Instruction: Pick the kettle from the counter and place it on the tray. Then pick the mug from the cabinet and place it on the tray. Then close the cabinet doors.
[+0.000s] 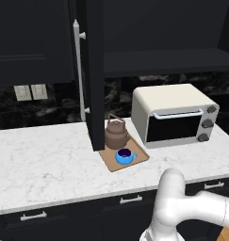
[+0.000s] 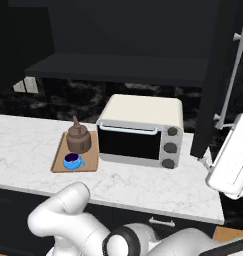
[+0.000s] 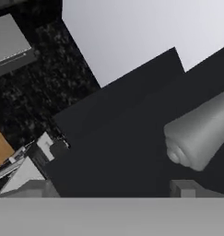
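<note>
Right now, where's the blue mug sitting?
The mug sits on the tray, at its near edge just in front of the kettle. It lies left of the toaster oven in both base views.

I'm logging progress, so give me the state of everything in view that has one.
kettle: upright on the tray
mug: upright on the tray, in front of the kettle
cabinet doors: both open
toaster oven: door shut
gripper: open, holding nothing

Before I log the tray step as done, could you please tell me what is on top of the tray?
The brown kettle and the blue mug both stand on the wooden tray; the board beneath them is only partly covered.
</note>
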Robot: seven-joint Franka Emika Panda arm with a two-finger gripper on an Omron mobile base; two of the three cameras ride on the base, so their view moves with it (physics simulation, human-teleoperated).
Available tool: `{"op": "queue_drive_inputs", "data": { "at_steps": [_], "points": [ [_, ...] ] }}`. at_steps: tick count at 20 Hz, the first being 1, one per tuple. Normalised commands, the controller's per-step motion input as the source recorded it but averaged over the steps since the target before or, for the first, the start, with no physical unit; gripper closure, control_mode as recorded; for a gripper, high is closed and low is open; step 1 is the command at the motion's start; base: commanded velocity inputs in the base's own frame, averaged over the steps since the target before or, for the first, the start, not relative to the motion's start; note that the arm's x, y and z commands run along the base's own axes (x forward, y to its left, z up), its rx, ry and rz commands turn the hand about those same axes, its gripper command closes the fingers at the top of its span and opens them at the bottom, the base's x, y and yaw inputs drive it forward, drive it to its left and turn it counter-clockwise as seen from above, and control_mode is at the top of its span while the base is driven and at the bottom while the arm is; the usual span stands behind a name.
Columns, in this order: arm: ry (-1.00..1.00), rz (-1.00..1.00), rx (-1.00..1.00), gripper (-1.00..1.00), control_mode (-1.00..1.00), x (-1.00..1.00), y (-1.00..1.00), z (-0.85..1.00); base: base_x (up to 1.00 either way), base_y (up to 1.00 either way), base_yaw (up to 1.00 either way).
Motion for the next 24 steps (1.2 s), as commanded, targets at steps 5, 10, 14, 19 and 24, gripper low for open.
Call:
{"op": "queue_drive_inputs", "data": {
  "at_steps": [5, 10, 14, 19, 24],
  "points": [
    [-0.04, -0.14, -0.22, -1.00, -1.00, 0.14, 1.00, 0.24, 0.00, 0.00, 0.00],
    [-0.04, -0.21, -0.19, -1.00, -1.00, 0.29, 0.99, 0.16, 0.00, 0.00, 0.00],
    [-0.07, -0.21, -0.14, -1.00, -1.00, 0.46, 0.80, 0.11, 0.00, 0.00, 0.00],
    [-0.05, -0.24, -0.11, -1.00, -1.00, 0.68, 0.39, 0.09, 0.00, 0.00, 0.00],
    [0.00, -0.22, -0.07, -1.00, -1.00, 0.81, 0.04, 0.20, 0.00, 0.00, 0.00]
  ]
}}
